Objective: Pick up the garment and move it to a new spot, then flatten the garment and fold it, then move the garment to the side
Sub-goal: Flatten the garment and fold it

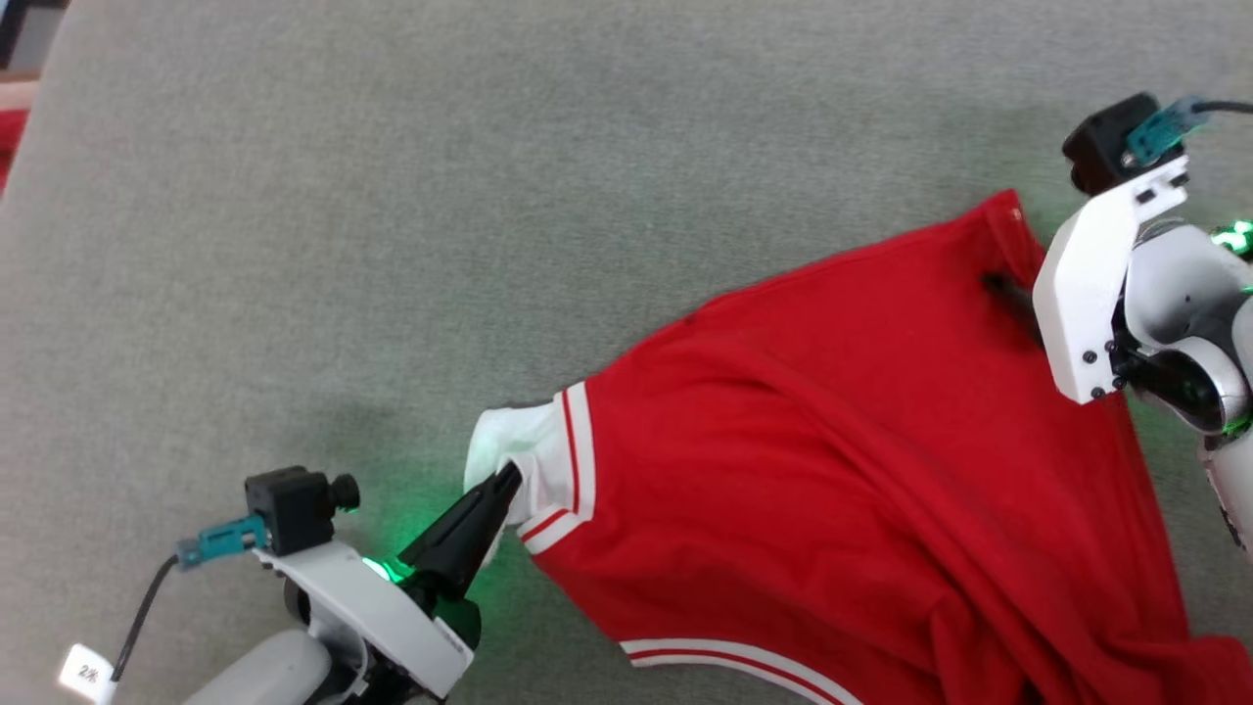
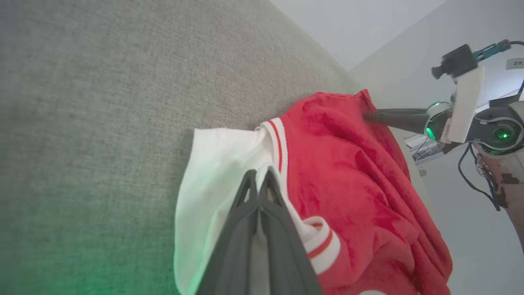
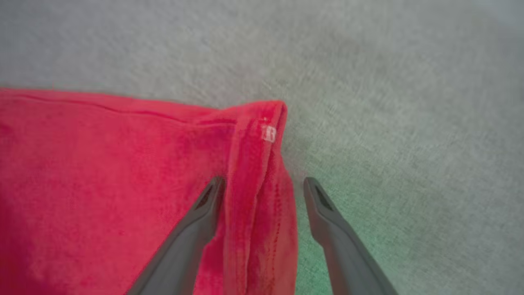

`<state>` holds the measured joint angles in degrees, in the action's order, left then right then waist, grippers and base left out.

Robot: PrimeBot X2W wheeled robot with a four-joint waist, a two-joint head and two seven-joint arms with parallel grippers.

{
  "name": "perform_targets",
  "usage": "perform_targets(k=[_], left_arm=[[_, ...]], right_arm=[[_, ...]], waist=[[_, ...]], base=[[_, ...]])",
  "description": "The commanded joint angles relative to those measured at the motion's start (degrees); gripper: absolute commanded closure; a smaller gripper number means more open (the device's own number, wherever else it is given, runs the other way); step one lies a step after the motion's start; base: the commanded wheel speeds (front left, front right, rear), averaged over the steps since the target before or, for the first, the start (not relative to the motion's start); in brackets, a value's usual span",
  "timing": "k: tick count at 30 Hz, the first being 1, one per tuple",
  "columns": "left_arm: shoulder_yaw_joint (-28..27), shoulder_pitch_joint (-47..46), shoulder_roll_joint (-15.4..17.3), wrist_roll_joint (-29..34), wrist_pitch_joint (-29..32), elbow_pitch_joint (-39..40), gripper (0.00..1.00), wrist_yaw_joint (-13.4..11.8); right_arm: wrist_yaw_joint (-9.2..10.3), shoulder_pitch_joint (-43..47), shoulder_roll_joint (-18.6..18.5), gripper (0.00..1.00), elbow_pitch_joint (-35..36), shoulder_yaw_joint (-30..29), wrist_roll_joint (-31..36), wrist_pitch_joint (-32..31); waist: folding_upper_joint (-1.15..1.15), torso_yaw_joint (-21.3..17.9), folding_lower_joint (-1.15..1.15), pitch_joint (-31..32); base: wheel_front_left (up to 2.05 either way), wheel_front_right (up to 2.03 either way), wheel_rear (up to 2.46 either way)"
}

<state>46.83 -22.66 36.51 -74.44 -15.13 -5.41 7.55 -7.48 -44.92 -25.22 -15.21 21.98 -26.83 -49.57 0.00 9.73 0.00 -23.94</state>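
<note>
One garment (image 1: pixel 832 441); left gripper (image 1: pixel 509 480) jaws clenched on it; right gripper (image 3: pixel 264 182) jaws released.

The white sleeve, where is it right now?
Head view, lower centre-left: the white sleeve lies on the grey surface, pinched by the left gripper's shut fingers.

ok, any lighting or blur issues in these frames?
Head view: green glow around the left hand tints the grey surface. Left wrist view: green cast at the bottom left corner, wide-angle stretch. Right wrist view: soft all over, shirt weave smeared.

Grey fabric surf (image 1: pixel 392 196), white walls (image 2: pixel 368 24).
</note>
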Motion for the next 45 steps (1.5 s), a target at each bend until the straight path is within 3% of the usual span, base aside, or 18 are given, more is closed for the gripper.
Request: perform_targets(k=[1,5,6,8,9,14,17,19,24,29,34,40,45], left_arm=[[0.1,-0.5,-0.1,0.2,0.0,-0.2,1.0,-0.1],[0.8,-1.2,-0.6,-0.2,0.0,-0.7,1.0,-0.1],[0.9,-1.3,-0.7,-0.2,0.0,-0.8,1.0,-0.1],[1.0,-1.0,-0.7,-0.6,0.0,-1.0,1.0,-0.1],[1.2,-0.9,-0.8,-0.9,0.0,-0.9,1.0,-0.1],[2.0,-2.5,1.4,-3.4,0.0,-0.4,1.0,-0.1],[1.2,-5.1,2.4,-7.9,0.6,3.1,1.0,-0.1],[0.3,-8.1,5.0,-9.1,2.1,4.2,1.0,-0.1],[-2.0,-18.9,6.5,-11.6,6.9,2.6,1.0,-0.1],[-7.1,-31.7,4.5,-17.5,12.2,-5.4,1.0,-0.1],[-10.9,-47.6,1.2,-17.0,15.3,-18.9,1.0,-0.1],[-13.6,-65.4,-2.0,-13.2,12.5,-31.5,1.0,-0.2],[-13.0,-74.8,-2.7,-8.8,7.9,-34.8,1.0,-0.2]], right_arm=[[-0.02,-0.5,-0.2,0.0,-0.4,0.8,0.1,-0.1],[-0.02,-1.0,-1.0,0.0,-4.8,4.5,-2.7,0.8],[-0.04,-1.0,-1.0,0.42,-5.5,5.3,-3.6,1.1],[-0.05,-1.2,-0.9,0.96,-6.5,6.0,-5.0,2.5],[-0.04,-1.5,-0.7,1.0,-6.8,5.7,-5.6,4.1],[-0.01,-2.6,-0.6,1.0,-8.5,3.1,-6.8,13.1],[-0.01,-3.9,-0.6,1.0,-10.3,1.0,-6.9,18.6],[-0.01,-5.0,-0.3,1.0,-11.8,-1.2,-6.4,21.6],[0.01,-9.7,0.4,1.0,-16.7,-9.0,-3.8,28.9],[0.02,-18.2,1.9,1.0,-22.5,-17.0,0.8,34.3],[0.04,-29.5,3.4,1.0,-28.2,-22.9,7.6,39.5],[0.12,-41.1,6.1,1.0,-31.1,-29.6,15.7,47.0],[0.23,-46.9,8.3,1.0,-32.9,-33.8,21.8,51.5]], waist=[[0.0,1.1,0.0,-0.8],[0.0,1.7,0.0,-0.4],[0.0,1.7,0.0,-0.2],[0.0,1.6,0.0,0.2],[0.0,1.5,0.0,0.5],[0.0,0.6,0.0,2.3],[0.0,-0.2,0.0,3.8],[0.0,-0.8,0.0,4.6],[0.0,-2.7,0.0,5.4],[0.0,-5.1,0.0,3.1],[0.0,-6.6,0.0,-1.1],[0.0,-7.8,0.0,-4.5],[0.0,-7.8,0.0,-5.7]], base=[[0.0,0.0,0.0],[0.0,0.0,0.0],[0.0,0.0,0.0],[0.0,0.0,0.0],[0.0,0.0,0.0],[0.0,0.0,0.0],[0.0,0.0,0.0],[0.0,0.0,0.0],[0.0,0.0,0.0],[0.0,0.0,0.0],[0.0,0.0,0.0],[0.0,0.0,0.0],[0.0,0.0,0.0]])
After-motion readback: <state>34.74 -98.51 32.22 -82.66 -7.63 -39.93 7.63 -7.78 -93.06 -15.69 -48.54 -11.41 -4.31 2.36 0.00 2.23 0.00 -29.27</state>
